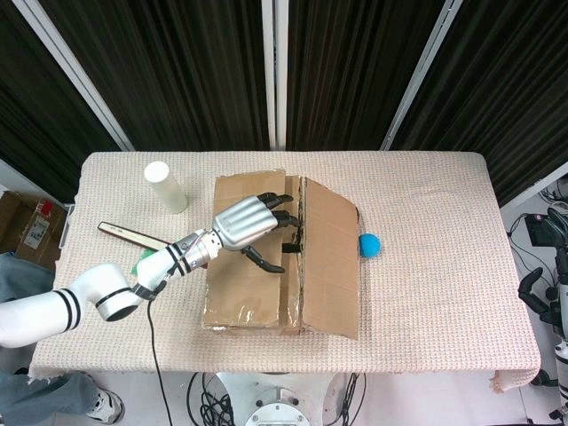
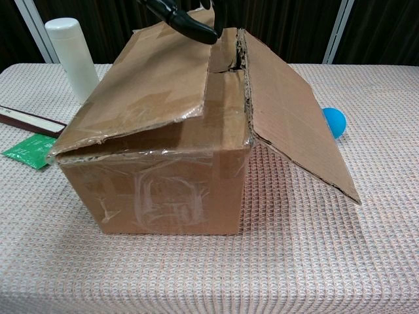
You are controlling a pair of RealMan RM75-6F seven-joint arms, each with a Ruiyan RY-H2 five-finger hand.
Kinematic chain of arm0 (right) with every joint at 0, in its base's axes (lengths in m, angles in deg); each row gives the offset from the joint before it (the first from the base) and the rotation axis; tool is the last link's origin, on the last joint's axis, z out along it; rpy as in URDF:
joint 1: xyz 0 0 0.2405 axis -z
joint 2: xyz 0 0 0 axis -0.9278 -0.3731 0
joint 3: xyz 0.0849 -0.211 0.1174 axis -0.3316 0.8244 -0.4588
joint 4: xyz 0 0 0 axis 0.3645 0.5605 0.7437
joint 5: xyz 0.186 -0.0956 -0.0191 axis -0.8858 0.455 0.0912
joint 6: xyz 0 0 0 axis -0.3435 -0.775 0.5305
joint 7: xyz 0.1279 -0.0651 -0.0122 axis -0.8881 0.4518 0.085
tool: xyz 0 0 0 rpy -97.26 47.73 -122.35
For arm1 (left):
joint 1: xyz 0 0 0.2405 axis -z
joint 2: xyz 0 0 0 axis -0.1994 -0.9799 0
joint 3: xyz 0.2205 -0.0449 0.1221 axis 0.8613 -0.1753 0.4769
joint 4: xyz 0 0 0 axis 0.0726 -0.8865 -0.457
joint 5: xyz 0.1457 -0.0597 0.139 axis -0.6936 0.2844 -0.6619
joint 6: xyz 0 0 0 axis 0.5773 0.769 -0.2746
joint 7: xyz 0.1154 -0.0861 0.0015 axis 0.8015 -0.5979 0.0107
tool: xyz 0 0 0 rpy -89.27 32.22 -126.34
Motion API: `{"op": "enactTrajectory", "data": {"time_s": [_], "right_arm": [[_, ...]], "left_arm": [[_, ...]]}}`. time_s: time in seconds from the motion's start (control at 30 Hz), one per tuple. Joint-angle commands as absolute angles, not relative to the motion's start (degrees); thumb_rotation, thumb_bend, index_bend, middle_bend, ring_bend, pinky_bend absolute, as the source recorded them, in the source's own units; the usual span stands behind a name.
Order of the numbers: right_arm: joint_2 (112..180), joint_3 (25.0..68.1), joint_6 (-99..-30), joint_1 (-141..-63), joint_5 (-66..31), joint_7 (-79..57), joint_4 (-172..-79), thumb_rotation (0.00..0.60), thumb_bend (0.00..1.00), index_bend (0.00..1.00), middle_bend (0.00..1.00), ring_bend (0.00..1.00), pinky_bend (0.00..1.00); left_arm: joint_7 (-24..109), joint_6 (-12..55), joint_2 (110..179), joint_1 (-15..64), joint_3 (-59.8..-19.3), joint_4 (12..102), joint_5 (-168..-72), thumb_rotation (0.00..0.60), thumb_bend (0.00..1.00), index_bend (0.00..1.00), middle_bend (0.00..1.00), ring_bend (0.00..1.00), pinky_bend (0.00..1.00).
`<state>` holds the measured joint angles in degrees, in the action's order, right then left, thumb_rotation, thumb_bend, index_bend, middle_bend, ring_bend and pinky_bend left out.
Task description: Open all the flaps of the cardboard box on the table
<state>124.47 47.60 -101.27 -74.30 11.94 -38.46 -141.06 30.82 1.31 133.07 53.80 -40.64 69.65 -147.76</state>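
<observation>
From the head view, the cardboard box point(image 1: 280, 262) sits in the middle of the bench point(image 1: 426, 293), its right flap point(image 1: 330, 257) already folded out and sloping down toward a blue ball point(image 1: 370, 245). The left hand point(image 1: 250, 226) lies over the box top, fingers hooked at the free edge of the left flap point(image 1: 244, 284), gripping it. A white cylinder point(image 1: 165, 185), a dark flat stick point(image 1: 142, 240) and a green card point(image 1: 146, 263) lie to the left. From the chest view, the left flap point(image 2: 150, 85) is tilted up, with dark fingertips point(image 2: 183, 23) holding its raised edge. The right hand appears at the right edge of the head view, beside the bench.
</observation>
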Motion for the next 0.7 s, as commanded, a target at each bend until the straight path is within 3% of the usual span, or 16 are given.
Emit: {"op": "enactTrajectory", "data": {"time_s": [0.03, 0.3, 0.7], "right_arm": [[124.0, 47.3, -101.1, -74.6, 12.4, -37.8, -141.8, 0.600, 0.78, 0.00, 0.00, 0.00, 0.00], [122.5, 46.6, -99.8, -75.9, 13.2, -36.1, -143.7, 0.600, 0.78, 0.00, 0.00, 0.00, 0.00], [123.9, 46.9, -97.8, -77.3, 13.8, -34.4, -144.0, 0.600, 0.78, 0.00, 0.00, 0.00, 0.00]], "left_arm": [[32.7, 0.9, 129.7, 53.4, -41.6, 72.6, -145.5, 0.164, 0.00, 0.26, 0.35, 0.08, 0.19], [37.1, -5.8, 118.9, 52.3, -41.7, 81.2, -136.9, 0.167, 0.00, 0.26, 0.36, 0.08, 0.19], [40.0, -5.5, 109.1, 48.3, -41.8, 87.8, -130.8, 0.164, 0.00, 0.26, 0.36, 0.08, 0.19]]}}
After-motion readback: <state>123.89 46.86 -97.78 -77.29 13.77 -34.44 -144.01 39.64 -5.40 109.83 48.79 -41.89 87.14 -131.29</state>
